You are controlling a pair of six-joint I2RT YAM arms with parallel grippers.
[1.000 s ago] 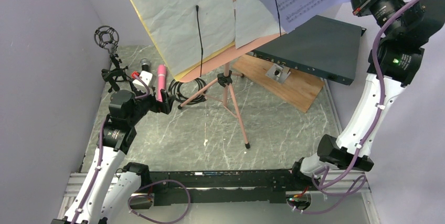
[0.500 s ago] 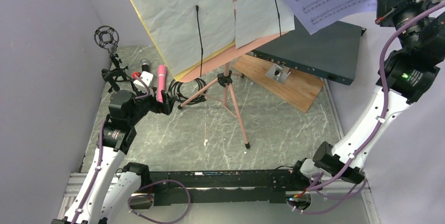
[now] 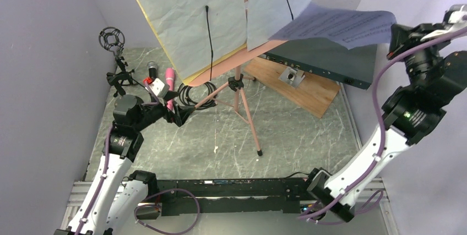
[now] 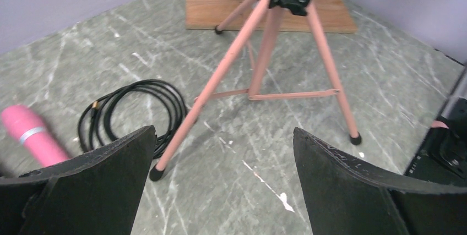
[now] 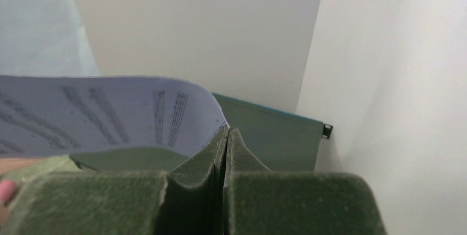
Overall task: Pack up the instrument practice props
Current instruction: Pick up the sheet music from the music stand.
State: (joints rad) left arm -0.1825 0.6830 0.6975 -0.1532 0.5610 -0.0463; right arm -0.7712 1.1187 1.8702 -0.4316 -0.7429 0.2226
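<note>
The pink music desk point(image 3: 259, 49) stands on pink tripod legs point(image 3: 244, 107) at the table's middle, with white and yellow pages point(image 3: 187, 20) clipped to it. My right gripper point(image 3: 397, 32) is shut on a printed sheet-music page point(image 3: 336, 26) and holds it high at the right, above the teal box; the page also shows in the right wrist view point(image 5: 104, 114). My left gripper point(image 3: 184, 115) is open and empty low at the left, facing the tripod legs point(image 4: 264, 64). A pink microphone point(image 3: 169, 81), a black microphone point(image 3: 151, 70) and a black mic holder point(image 3: 112, 39) sit at the far left.
A flat dark teal rack box point(image 3: 330, 53) sits up above a brown wooden board point(image 3: 303, 89) at the back right. A coiled black cable point(image 3: 195, 92) lies by the near tripod foot, also in the left wrist view point(image 4: 132, 108). Purple walls close both sides.
My right gripper has pulled the printed page off the desk, swinging it right and down to lie flatter. My left gripper has turned right toward the tripod.
</note>
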